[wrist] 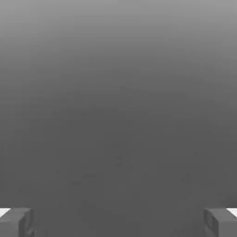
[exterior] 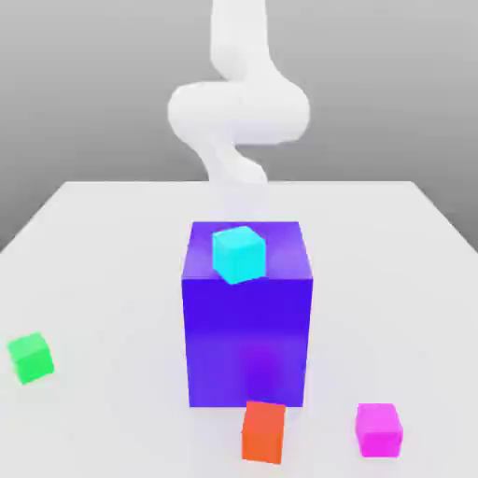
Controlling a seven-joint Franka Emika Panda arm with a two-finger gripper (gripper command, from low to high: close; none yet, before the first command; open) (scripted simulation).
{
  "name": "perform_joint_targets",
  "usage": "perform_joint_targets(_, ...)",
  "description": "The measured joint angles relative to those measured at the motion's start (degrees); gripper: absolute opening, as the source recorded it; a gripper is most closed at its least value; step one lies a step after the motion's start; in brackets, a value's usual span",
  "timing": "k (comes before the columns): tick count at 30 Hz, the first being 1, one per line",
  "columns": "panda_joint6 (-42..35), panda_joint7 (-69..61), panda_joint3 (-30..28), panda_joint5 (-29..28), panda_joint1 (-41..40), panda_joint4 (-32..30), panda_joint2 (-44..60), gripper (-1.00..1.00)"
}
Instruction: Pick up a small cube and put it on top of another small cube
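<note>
Currently, the magenta cube (exterior: 379, 431) lies well apart from the open gripper (wrist: 118, 222).

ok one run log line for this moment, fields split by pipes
gripper: open, empty | magenta cube: on table | green cube: on table | stack: not yet made

In the exterior view, the top of the arm (exterior: 239, 112) is cut off by the upper edge, the near edge of the table (exterior: 112, 280) runs out below, and the cyan cube (exterior: 239, 255) hides part of the blue-violet block's (exterior: 246, 341) top face.
</note>
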Motion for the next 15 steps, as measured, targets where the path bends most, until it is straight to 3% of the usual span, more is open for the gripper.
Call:
perform_joint_targets(7,5.24,-18.40,-4.87,4.51,10.35,-2.18,13.95,0.00)
perform_joint_targets(15,10.97,-39.25,-6.44,10.01,18.19,-4.57,29.63,0.00)
